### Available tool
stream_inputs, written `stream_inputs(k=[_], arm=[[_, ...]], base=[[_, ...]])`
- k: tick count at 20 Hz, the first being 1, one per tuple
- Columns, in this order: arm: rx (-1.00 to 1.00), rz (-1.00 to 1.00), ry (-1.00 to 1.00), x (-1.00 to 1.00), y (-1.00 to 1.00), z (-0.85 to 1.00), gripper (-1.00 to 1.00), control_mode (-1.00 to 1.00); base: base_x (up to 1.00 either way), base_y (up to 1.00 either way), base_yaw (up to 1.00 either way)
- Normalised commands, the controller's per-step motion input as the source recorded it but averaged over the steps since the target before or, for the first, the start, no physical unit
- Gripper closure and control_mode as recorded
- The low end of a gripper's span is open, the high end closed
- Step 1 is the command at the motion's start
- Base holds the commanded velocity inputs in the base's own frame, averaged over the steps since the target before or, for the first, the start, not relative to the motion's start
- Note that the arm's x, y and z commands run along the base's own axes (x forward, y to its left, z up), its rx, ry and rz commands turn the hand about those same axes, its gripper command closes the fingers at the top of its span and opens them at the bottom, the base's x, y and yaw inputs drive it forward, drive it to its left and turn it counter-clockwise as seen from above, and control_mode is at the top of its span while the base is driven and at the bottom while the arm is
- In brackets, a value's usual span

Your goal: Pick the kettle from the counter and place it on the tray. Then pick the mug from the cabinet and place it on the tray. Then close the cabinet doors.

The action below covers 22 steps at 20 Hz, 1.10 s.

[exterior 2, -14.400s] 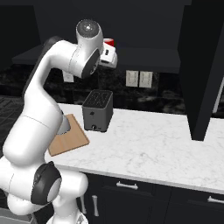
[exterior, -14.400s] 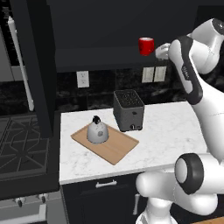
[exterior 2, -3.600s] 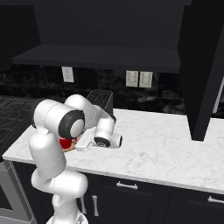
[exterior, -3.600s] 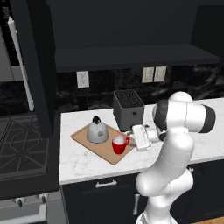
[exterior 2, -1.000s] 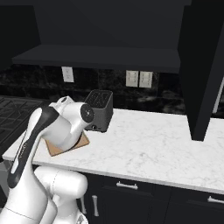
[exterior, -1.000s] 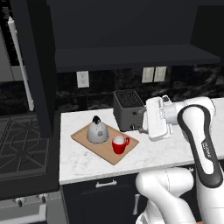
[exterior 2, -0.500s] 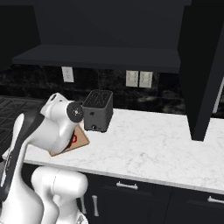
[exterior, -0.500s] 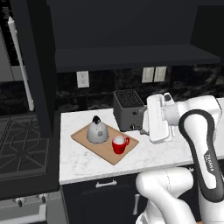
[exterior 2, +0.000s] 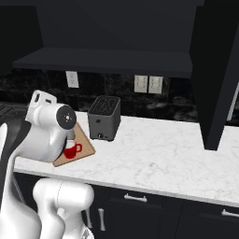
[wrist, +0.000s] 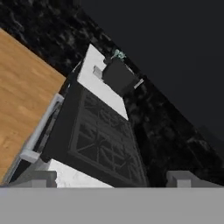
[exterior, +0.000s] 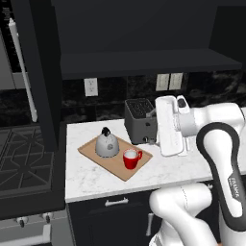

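Look at the left base view: the tray [exterior: 115, 159] lies on the counter [exterior: 96, 180] left of centre, set at a slant, and it carries two things. The kettle [exterior: 106, 143] sits upright on the upper left part of the board, black knob on top. The mug [exterior: 130, 158] stands upright just beside it, toward the lower right part of the board, its white inside showing and its loop handle pointing right. Kettle and mug are close to each other, and you cannot tell from here whether they touch.

In the right base view you see the mug [exterior 2: 71, 150] on the tray [exterior 2: 85, 145] at the left edge of the counter [exterior 2: 158, 151], partly hidden behind the white arm.

The black toaster [exterior: 141, 120] stands on the counter just beside the tray's upper right corner, off the board. The cabinet [exterior: 139, 45] fills the upper part of the frame and stands open; one of the cabinet doors [exterior: 41, 72] hangs open in the upper left, and you see another [exterior 2: 214, 70] at the upper right of the right base view.

The tool [wrist: 109, 178] points away from the tray, and its two tips are spread wide at the bottom corners of the hand view, with nothing between them. Past them you see a stove top [wrist: 107, 142] and a wooden floor [wrist: 19, 87] at the left.
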Motion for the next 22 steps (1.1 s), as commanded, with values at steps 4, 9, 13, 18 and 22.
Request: stream_inputs(k=[4, 9, 13, 18, 22], arm=[[-0.02, 0.22, -0.29, -0.33, 0.44, 0.35, -1.0, -1.0], [-0.02, 0.14, -0.35, -0.46, 0.37, 0.3, -1.0, -1.0], [-0.02, 0.04, -0.25, -0.43, 0.34, 0.34, -1.0, -1.0], [-0.01, 0.08, -0.2, -0.46, 0.46, 0.23, -1.0, -1.0], [-0.06, 0.09, -0.11, -0.36, 0.63, 0.28, -1.0, -1.0]], base=[[0.0, 0.0, 0.0], [0.0, 0.0, 0.0], [0.0, 0.0, 0.0], [0.0, 0.0, 0.0], [0.0, 0.0, 0.0]])
